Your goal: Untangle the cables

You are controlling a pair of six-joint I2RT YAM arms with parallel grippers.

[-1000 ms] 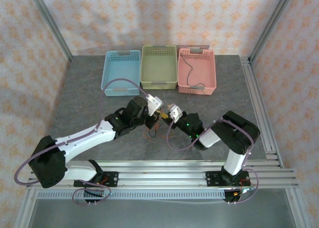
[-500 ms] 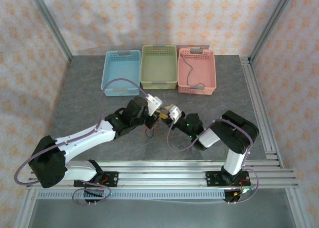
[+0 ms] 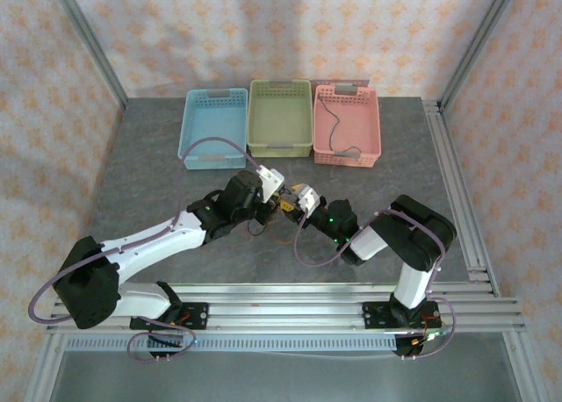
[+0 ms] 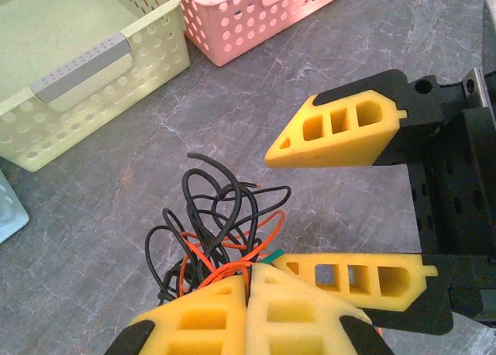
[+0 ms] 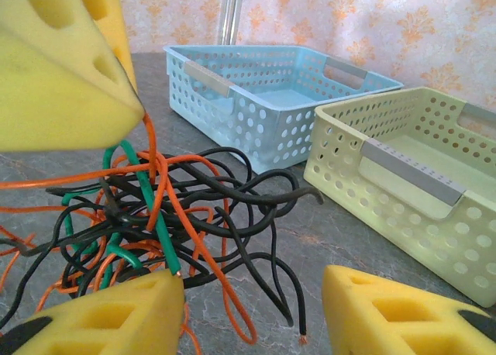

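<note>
Along the far edge of the grey marbled desk stand three perforated plastic baskets, pale blue, pale green and pink, there, I judge, to take the wires once sorted. Near the middle of the desk, between the two arms, lie the cables: a loose bunch of very thin black, orange and green wires. The left jaws are pressed together on one side of it, with orange and green strands running out from between their yellow foam pads. That grip reads as an anchor, giving the other arm something to pull against. The black loops fan outward, orange ones threaded through them, several ends free. The right jaws stand apart, one pad clear of the bunch, the other just beside the left pads, probably seeking a single strand. The pink basket seems to hold one thin dark wire, though it is too small from above to be sure.
</note>
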